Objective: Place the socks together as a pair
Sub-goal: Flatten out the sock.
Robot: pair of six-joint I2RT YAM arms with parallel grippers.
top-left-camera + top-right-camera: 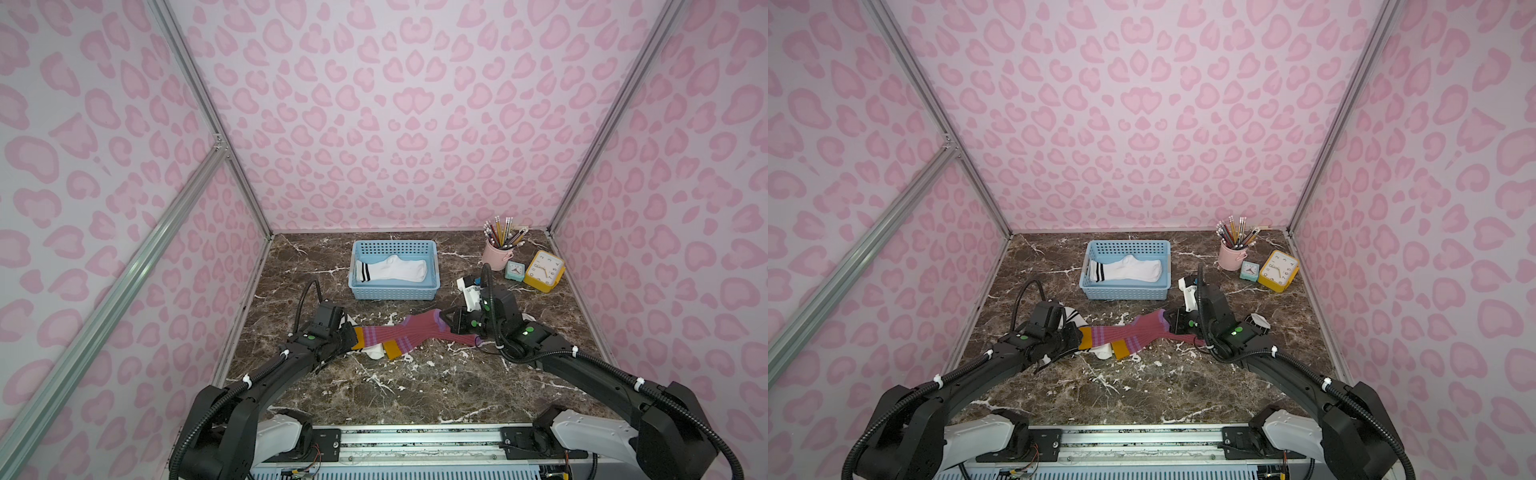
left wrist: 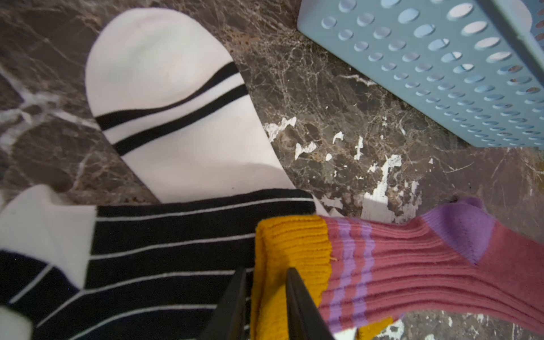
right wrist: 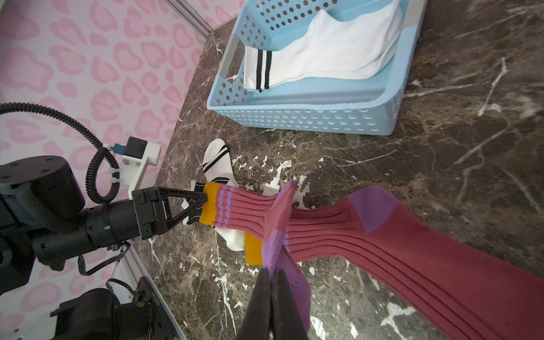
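Observation:
A maroon ribbed sock (image 1: 399, 330) is stretched between my two grippers. My left gripper (image 2: 266, 269) straddles its mustard cuff (image 2: 294, 244) with the jaws a little apart, one finger clear of the fabric. My right gripper (image 3: 273, 272) is shut on the sock's purple toe (image 3: 276, 244). A second maroon sock (image 3: 412, 265) lies flat under it, its cuff (image 1: 392, 348) pointing toward the front. By the left gripper (image 1: 351, 336) lie a white sock with two black bands (image 2: 176, 117) and a black sock with thin white stripes (image 2: 176, 250). Another white banded sock (image 1: 392, 269) lies in the blue basket (image 1: 395, 293).
The basket stands at the back centre of the marble table (image 1: 374, 386). A pink cup of pencils (image 1: 496, 253), a small teal clock (image 1: 515, 271) and a yellow clock (image 1: 544, 270) stand at the back right. Pink patterned walls enclose three sides.

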